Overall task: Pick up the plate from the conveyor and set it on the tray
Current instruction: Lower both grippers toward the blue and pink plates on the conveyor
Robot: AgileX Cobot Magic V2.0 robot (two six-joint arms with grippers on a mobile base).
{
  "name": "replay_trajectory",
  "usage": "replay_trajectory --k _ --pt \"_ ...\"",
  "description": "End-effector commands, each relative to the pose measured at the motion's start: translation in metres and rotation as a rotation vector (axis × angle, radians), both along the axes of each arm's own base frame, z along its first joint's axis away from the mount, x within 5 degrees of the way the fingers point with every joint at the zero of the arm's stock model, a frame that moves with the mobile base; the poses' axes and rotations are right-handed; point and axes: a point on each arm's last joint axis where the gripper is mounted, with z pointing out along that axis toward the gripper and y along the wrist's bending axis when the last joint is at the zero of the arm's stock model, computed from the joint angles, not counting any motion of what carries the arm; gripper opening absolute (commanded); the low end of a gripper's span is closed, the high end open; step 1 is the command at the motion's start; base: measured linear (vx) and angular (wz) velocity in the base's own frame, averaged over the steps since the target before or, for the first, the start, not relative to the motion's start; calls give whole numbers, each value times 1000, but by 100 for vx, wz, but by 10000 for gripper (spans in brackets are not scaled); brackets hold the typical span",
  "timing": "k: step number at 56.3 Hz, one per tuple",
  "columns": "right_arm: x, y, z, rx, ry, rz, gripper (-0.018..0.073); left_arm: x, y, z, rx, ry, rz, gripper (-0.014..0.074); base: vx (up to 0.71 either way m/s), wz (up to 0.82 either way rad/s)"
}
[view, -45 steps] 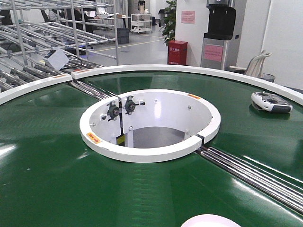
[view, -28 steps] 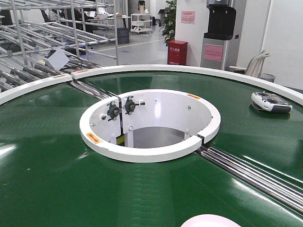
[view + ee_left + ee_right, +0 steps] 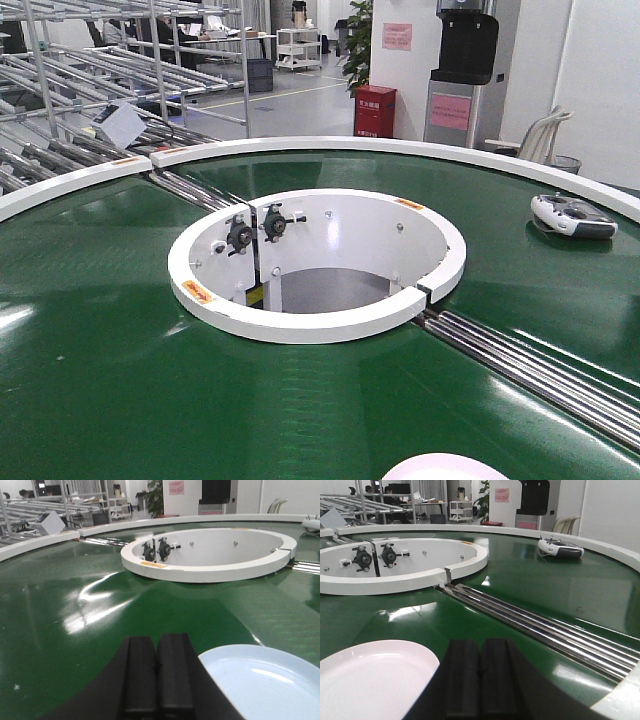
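A white plate (image 3: 445, 467) lies flat on the glossy green conveyor (image 3: 110, 380), its far rim just showing at the bottom edge of the front view. In the left wrist view the plate (image 3: 265, 682) sits low and to the right of my left gripper (image 3: 156, 642), whose black fingers are pressed together with nothing between them. In the right wrist view the same plate (image 3: 370, 680) lies to the left of my right gripper (image 3: 481, 645), also shut and empty. Neither gripper touches the plate. The tray is out of view.
The white-rimmed central opening (image 3: 315, 265) lies ahead of the plate. Steel rollers (image 3: 530, 365) cross the belt at the right seam. A white remote controller (image 3: 572, 215) rests on the belt far right. Metal racks (image 3: 90, 90) stand beyond the conveyor's left edge.
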Motion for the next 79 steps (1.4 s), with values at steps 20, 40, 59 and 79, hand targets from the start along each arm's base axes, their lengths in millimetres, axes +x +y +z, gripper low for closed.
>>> replay_trajectory --k 20,40,59,79 --pt "-24 0 182 -115 -446 -28 -10 -24 2 170 -64 -588 -1 3 0 0" --pt "82 0 245 -130 -187 -16 -10 92 -9 235 17 -190 5 3 0 0" --pt "122 0 221 -116 -34 -6 108 118 -12 221 25 -101 3 106 0 0" --pt "129 0 217 -116 -8 -5 591 119 -12 219 27 -81 3 507 0 0"
